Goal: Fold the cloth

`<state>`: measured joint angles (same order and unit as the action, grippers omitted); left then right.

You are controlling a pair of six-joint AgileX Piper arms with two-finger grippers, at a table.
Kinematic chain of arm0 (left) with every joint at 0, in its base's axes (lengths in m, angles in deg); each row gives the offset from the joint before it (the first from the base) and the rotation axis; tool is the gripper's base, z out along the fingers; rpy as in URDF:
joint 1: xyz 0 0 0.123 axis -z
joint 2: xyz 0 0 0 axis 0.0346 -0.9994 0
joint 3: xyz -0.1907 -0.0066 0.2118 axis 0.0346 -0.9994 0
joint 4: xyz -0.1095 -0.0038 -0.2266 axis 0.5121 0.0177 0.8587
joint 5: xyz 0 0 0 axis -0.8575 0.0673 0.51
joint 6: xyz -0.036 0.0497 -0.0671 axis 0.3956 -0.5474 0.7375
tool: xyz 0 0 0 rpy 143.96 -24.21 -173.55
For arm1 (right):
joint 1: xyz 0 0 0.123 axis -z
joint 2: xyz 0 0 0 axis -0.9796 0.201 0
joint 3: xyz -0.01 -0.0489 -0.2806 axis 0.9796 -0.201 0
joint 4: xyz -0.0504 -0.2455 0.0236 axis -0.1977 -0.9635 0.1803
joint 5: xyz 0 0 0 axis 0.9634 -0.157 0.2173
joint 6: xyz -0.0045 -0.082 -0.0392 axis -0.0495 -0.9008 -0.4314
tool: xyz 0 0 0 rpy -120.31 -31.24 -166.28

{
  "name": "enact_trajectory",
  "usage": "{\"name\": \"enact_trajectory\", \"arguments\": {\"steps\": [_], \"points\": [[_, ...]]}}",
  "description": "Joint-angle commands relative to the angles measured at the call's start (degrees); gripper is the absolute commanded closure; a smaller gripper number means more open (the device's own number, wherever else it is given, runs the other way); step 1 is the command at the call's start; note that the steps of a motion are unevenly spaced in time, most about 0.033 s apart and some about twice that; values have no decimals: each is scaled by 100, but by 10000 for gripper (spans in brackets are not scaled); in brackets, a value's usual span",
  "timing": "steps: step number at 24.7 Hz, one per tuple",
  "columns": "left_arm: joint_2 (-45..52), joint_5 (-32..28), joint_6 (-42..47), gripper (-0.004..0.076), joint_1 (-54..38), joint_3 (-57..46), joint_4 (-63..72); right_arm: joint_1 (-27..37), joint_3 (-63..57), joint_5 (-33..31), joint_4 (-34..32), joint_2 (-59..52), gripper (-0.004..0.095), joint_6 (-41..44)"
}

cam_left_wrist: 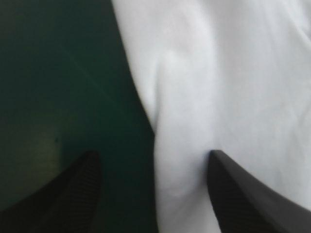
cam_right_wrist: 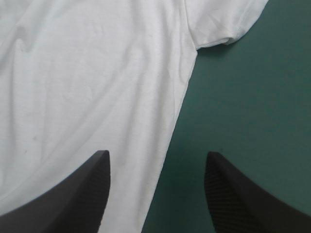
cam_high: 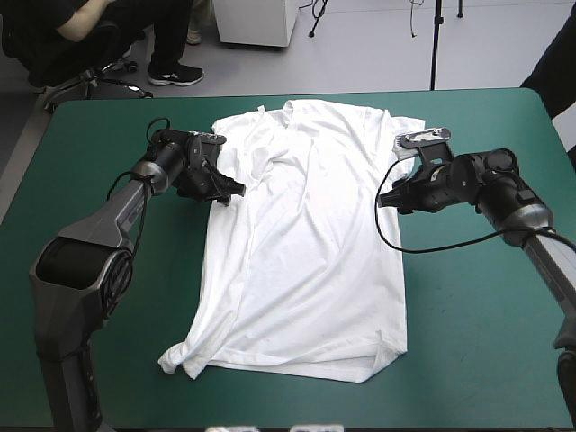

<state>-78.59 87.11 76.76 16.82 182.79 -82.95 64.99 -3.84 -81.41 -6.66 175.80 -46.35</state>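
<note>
The white T-shirt [cam_high: 301, 243] lies spread flat in the middle of the teal-green table, collar toward the far edge, its near left corner rumpled. My left gripper [cam_high: 236, 191] sits low at the shirt's left side below the sleeve, open; the shirt's edge [cam_left_wrist: 160, 145] runs between its black fingers [cam_left_wrist: 80, 187]. My right gripper [cam_high: 382, 200] is open at the shirt's right side edge below the right sleeve. In the right wrist view the T-shirt [cam_right_wrist: 97, 87] has its side edge between the fingers [cam_right_wrist: 82, 189], and the sleeve [cam_right_wrist: 228, 24] lies ahead.
Bare teal-green cover [cam_high: 477, 315] lies on both sides of the shirt and along the near edge. The shirt's near hem [cam_high: 270, 364] sits close to the table's front edge.
</note>
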Motion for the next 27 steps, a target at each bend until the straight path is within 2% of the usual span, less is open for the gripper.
{"name": "enact_trajectory", "arguments": {"steps": [1, 2, 6, 12, 20, 27], "points": [[339, 14, 58, 318, 4, 202, -42, 9, 209, 258, 5, -68, 354, -71], [339, 14, 58, 340, 4, 202, -42, 9, 209, 258, 5, -35, 354, -71], [274, 2, -28, 530, 25, 202, 146, 9, 287, 206, 13, 191, 354, -71], [73, 67, -304, 736, 64, 202, 653, 9, 822, -72, 8, 667, 354, -223], [73, 224, -304, 741, 126, 211, 713, 9, 1423, -122, -93, 1524, 354, -223], [73, 297, -304, 741, 126, 211, 713, 9, 2125, -461, -430, 2210, 354, -69]]}}
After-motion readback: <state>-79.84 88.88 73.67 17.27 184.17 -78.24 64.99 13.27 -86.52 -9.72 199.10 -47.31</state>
